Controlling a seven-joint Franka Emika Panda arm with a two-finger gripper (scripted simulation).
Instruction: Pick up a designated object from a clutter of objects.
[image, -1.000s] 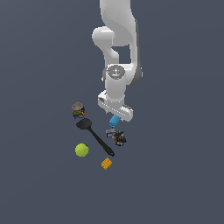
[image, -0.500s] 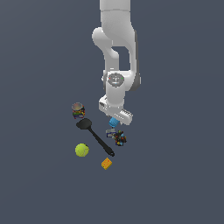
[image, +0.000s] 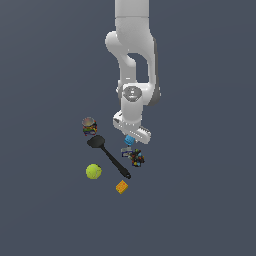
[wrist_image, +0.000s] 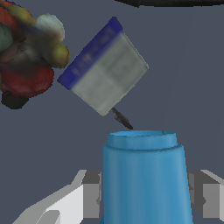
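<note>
My pincer open around the blue cup, one finger at each side, cup resting near the dark speckled lump, black spatula on the exterior view's left, tennis ball beyond it

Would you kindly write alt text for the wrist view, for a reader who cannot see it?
A bright blue cup fills the foreground between the two grey fingers of the pincer. Beyond it lie a tilted grey box with a dark blue edge and a multicoloured speckled lump on a dark grey surface.
</note>
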